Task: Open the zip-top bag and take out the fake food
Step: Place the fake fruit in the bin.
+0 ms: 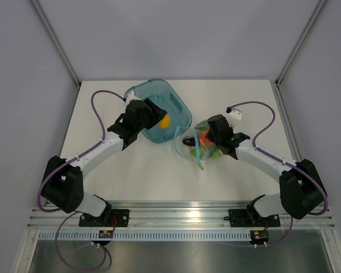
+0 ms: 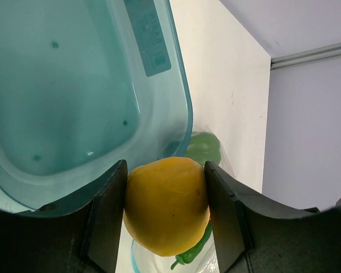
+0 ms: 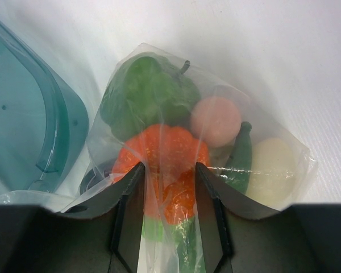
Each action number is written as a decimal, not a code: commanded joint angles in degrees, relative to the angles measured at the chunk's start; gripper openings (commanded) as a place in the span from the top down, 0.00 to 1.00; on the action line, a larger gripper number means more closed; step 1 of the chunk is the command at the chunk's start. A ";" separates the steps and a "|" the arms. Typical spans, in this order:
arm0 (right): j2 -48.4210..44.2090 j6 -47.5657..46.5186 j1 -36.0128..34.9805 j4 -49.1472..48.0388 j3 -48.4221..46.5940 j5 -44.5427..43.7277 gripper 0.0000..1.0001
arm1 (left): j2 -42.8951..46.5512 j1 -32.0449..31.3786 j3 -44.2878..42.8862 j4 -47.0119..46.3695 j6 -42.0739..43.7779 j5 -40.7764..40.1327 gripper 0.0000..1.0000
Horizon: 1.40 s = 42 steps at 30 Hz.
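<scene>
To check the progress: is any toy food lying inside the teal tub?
No, the tub shows only its bare bottom, and the lemon is gripped in the left claw.

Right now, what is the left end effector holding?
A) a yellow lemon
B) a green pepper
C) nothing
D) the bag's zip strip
A: in the left wrist view, the left end effector is closed on the yellow lemon, one finger on each side.

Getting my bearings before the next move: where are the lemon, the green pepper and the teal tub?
lemon (image 2: 167, 207): left wrist view, centre of its yellow skin.
green pepper (image 3: 145, 96): right wrist view, middle of its body.
teal tub (image 1: 159, 94): top view, bare part of its floor.
</scene>
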<state>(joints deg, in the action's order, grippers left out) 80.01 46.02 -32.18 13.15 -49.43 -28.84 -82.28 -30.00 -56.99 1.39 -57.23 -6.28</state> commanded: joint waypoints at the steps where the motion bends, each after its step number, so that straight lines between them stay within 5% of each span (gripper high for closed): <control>1: -2.05 -0.76 0.63 0.39 0.47 -0.60 0.54 | -1.04 1.08 -3.56 -1.48 1.33 -1.54 0.79; 36: -3.89 -1.02 0.63 0.13 0.47 -0.16 0.54 | -26.53 2.58 -16.66 -8.24 -0.25 -0.40 0.77; 40: -3.54 -1.11 0.54 -0.05 0.39 -0.16 0.54 | -26.97 2.66 -16.92 -7.72 0.01 -0.92 0.70; 42: -3.45 -1.11 0.63 -0.05 0.30 -0.08 0.53 | -26.53 2.66 -17.01 -6.93 0.37 -1.45 0.57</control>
<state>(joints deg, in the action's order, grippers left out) 77.87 45.60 -32.18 13.23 -48.56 -28.82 -109.14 -27.73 -71.13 -3.14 -57.04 -7.11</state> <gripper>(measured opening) 0.464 0.558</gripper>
